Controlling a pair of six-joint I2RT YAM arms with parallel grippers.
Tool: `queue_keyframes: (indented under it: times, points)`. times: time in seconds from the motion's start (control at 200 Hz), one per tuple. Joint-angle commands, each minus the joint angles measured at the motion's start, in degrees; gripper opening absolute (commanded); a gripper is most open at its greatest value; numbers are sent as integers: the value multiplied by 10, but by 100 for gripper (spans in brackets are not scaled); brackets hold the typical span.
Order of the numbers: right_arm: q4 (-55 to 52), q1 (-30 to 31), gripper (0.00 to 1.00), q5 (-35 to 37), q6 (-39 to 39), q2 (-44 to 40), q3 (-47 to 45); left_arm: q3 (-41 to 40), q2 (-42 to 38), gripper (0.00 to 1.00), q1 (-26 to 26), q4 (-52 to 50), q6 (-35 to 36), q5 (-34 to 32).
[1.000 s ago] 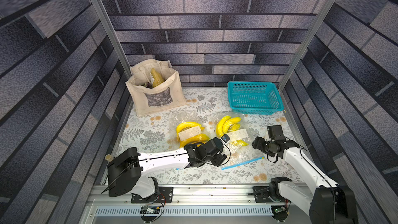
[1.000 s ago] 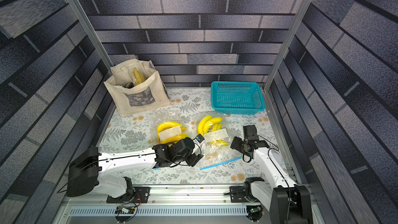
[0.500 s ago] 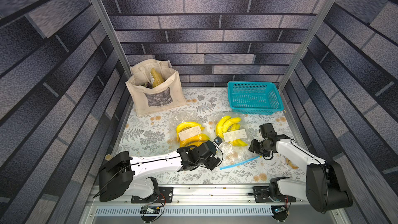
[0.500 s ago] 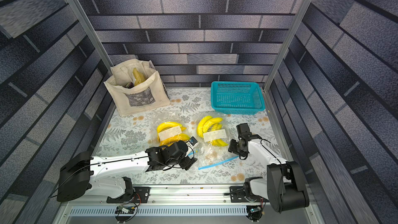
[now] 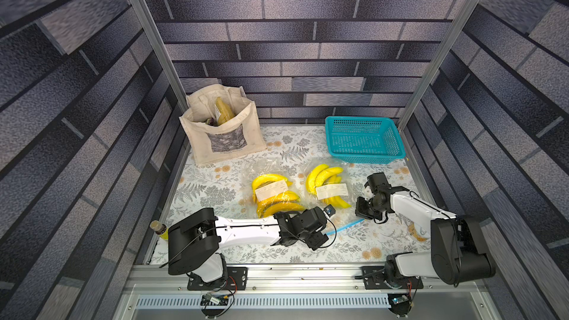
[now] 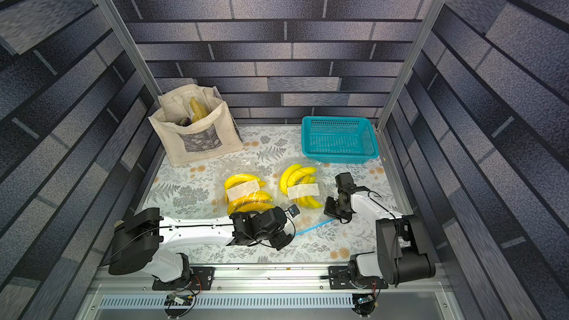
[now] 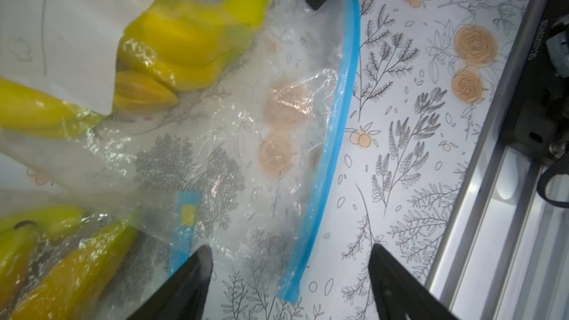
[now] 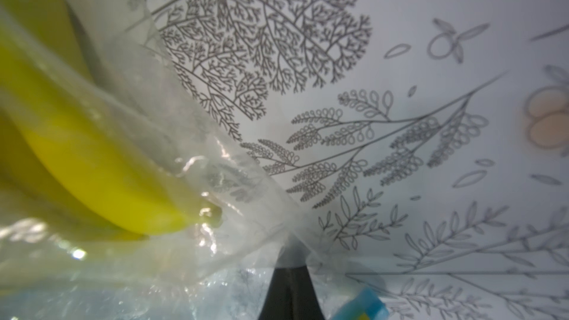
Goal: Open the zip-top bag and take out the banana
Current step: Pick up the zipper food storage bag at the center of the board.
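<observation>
Clear film of the right-hand zip-top bag (image 5: 332, 190), bananas (image 5: 320, 175) inside, right of centre on the worktop (image 5: 215, 192), is pinched in the closed right jaws beside its blue zip strip (image 7: 338, 112); left jaws open astride it. One-sided pulling could tear or slip the film.

Even light glares off the zip-top bag (image 7: 215, 149); wrist views blur

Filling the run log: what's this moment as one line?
right tool: shut on zip-top bag | left tool: open over zip strip | banana: in bag
</observation>
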Motion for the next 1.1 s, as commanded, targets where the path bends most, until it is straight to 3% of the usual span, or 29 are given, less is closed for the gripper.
queue_keyframes:
  times: [0.0,0.18,0.336,0.416,0.636,0.836,0.937,1.062,1.097]
  points:
    - [-24,5,0,-16,-5,13,-3,53,48,81,-12,10,52,14]
    - [-24,5,0,-20,-5,15,-2,122,120,81,-43,-6,76,-49]
    - [-25,5,0,-23,-5,17,-1,145,154,81,-59,-2,96,-65]
    - [-25,5,0,-24,-5,18,-1,167,184,82,-72,-6,111,-110]
    - [-25,5,0,-29,-4,10,-2,195,225,81,-68,-12,87,-201]
    - [-25,5,0,-34,-3,12,-2,226,268,75,-63,-1,97,-228]
    - [-26,5,0,-34,-2,10,-2,230,275,65,-56,9,92,-224]
    - [-27,5,0,-33,-1,8,-1,232,269,41,-46,8,87,-217]
    - [-28,5,4,-31,1,5,0,230,264,33,-43,6,86,-216]
